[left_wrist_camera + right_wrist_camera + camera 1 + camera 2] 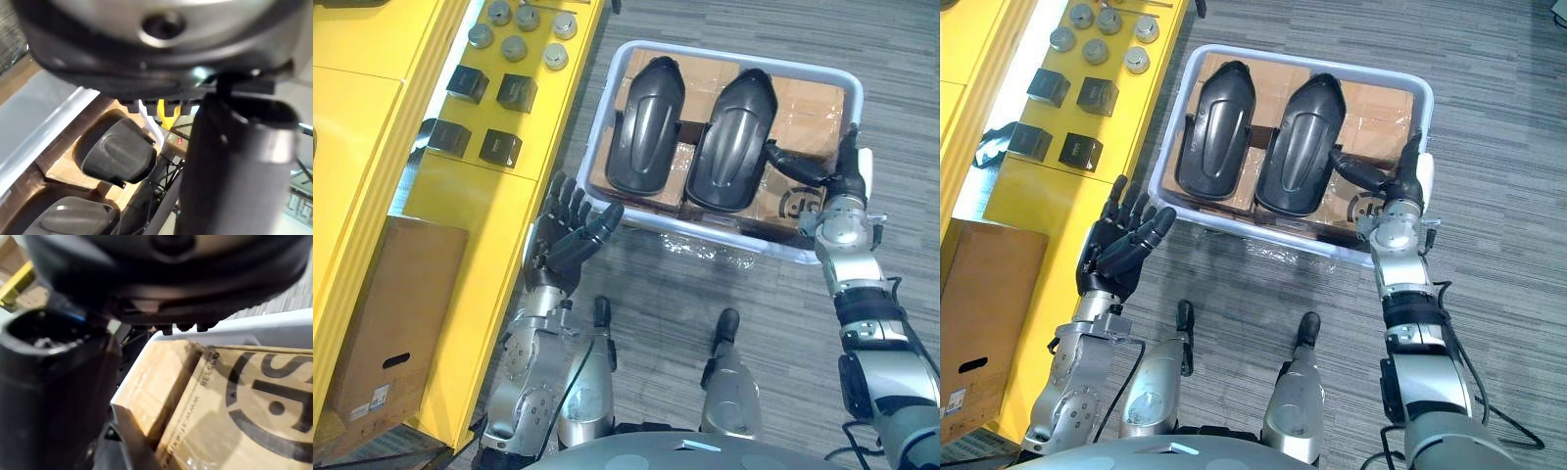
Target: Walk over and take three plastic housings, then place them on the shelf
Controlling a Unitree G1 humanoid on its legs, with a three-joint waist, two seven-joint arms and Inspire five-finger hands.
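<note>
Long yellow shelf [460, 196] down the left, close beside the white bin [705, 233] on open grey carpet [773, 323]. Brown cardboard box [391, 323] against the shelf's near end. In the bin, on cartons [808, 98], two black plastic housings, left housing [644, 125] and right housing [732, 139], side by side, uncovered. Left hand [566, 240] released, fingers spread, just off the bin's near left corner. Right hand [847, 181] over the bin's right edge, fingers straight, thumb stretched toward the right housing, grasping nothing. Black blocks [517, 93] and grey cylinders [515, 47] crowd the shelf's far part.
</note>
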